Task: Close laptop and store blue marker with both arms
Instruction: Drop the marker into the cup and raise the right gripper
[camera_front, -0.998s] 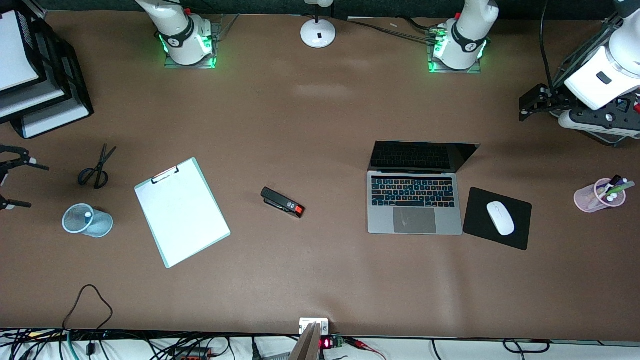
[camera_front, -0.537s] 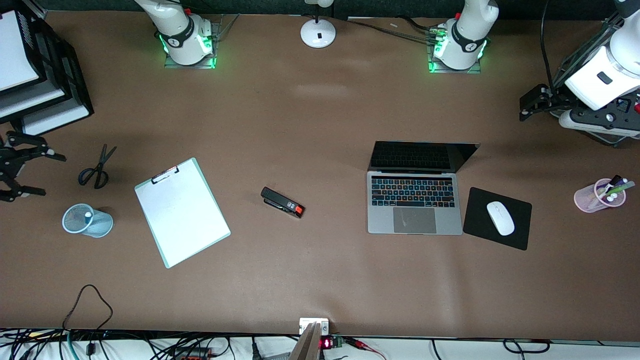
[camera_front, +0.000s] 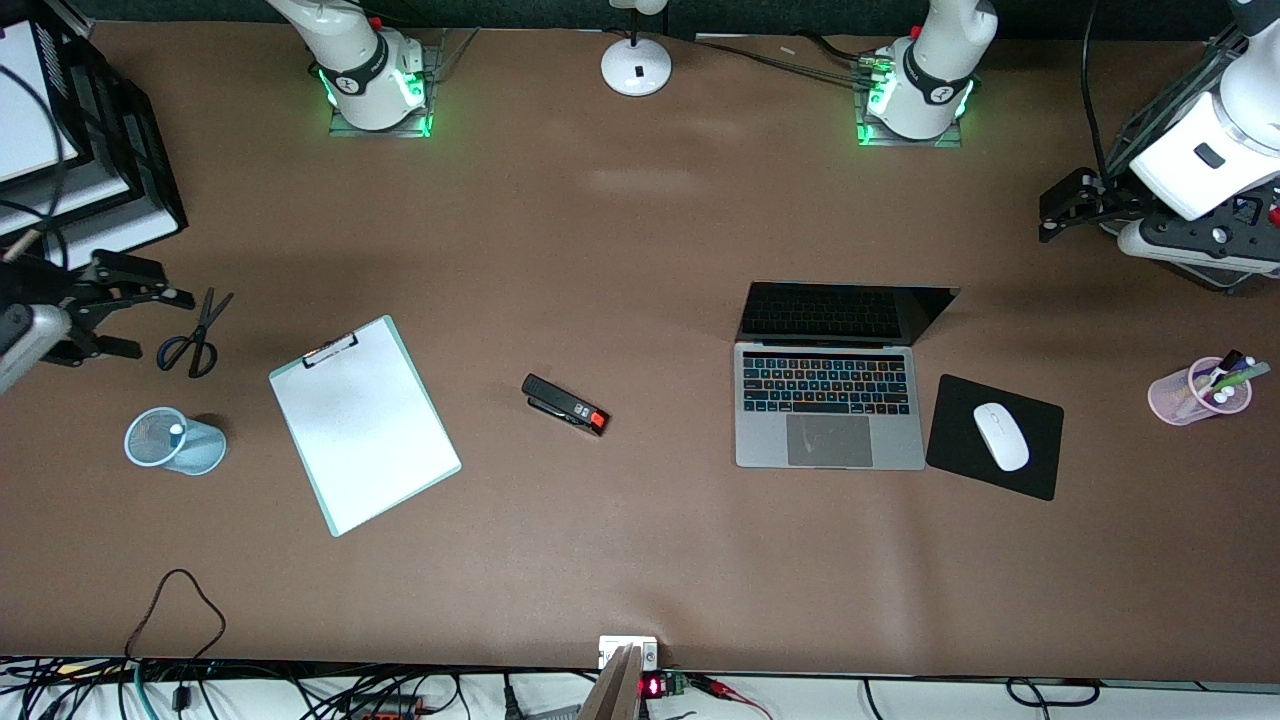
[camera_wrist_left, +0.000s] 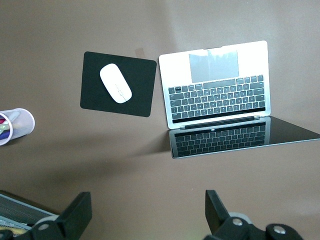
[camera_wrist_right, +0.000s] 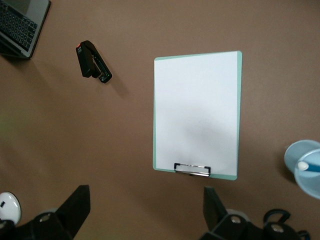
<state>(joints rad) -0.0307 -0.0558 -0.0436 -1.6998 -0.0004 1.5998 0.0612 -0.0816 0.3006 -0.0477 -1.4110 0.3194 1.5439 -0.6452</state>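
While lid stands open, laptop (camera_front: 828, 405) silver-grey, keys black.

A clipboard (camera_front: 364, 424) with white paper lies askew on the brown worktop (camera_front: 640, 560), toward the right arm's end. Scissors (camera_front: 194, 335) lie near that end's edge, farther from the front camera than a pale blue mesh cup (camera_front: 172, 441). A black stapler (camera_front: 565, 404) with a red tip sits mid-worktop. A white mouse (camera_front: 1001, 436) rests on a black mouse pad (camera_front: 1040, 475). A pink cup (camera_front: 1190, 392) of pens stands near the left arm's end. A white lamp base (camera_front: 636, 66) sits at the edge between the robots' bases, and stacked black paper trays (camera_front: 100, 190) fill the corner at the right arm's end.
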